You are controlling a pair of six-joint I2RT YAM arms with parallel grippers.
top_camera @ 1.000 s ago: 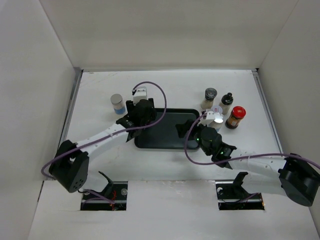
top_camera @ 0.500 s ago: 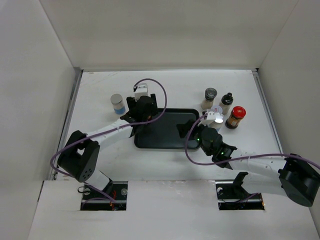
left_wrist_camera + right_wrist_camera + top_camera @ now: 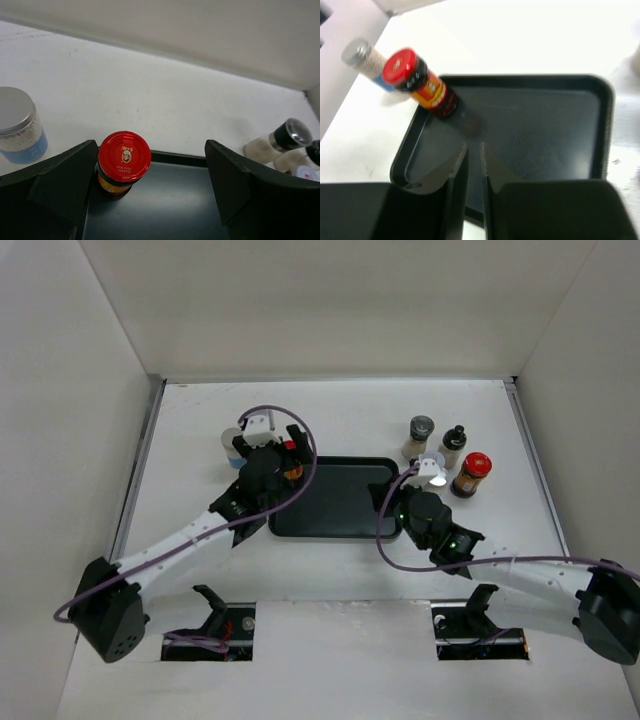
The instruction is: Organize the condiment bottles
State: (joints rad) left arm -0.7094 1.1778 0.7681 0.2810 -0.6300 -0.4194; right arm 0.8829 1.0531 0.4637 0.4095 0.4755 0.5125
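Between the wide-apart jaws of the left gripper (image 3: 150,152), in the left wrist view, a red jar (image 3: 124,161) stands upright at 8 o'clock. It is close against the left finger (image 3: 60,185); whether they touch cannot be told. Its glossy round cap carries a small printed emblem, above a dark glass body with a yellow label. It sits in the far-left corner of the tray (image 3: 165,215), a smooth flat black rectangle with a low raised rim. At 9 o'clock, off the tray on the matt white table (image 3: 150,95), is a silver-lidded jar (image 3: 17,125) with pale grains above a blue band. A grey-lidded shaker (image 3: 287,136) shows at 3 o'clock.

Seen from the right wrist, the angular black jaws of the right gripper (image 3: 473,150) lie together but for a thin slit, empty, over the tray edge nearest the camera. The red jar is at 10 o'clock, with the silver-lidded jar beyond it.

From the top, the red jar stands at the tray's 10 o'clock corner. At the tray's 2 o'clock, on the table, stand the grey-lidded shaker, a slim black-capped bottle (image 3: 454,445) and a second red jar (image 3: 472,474).
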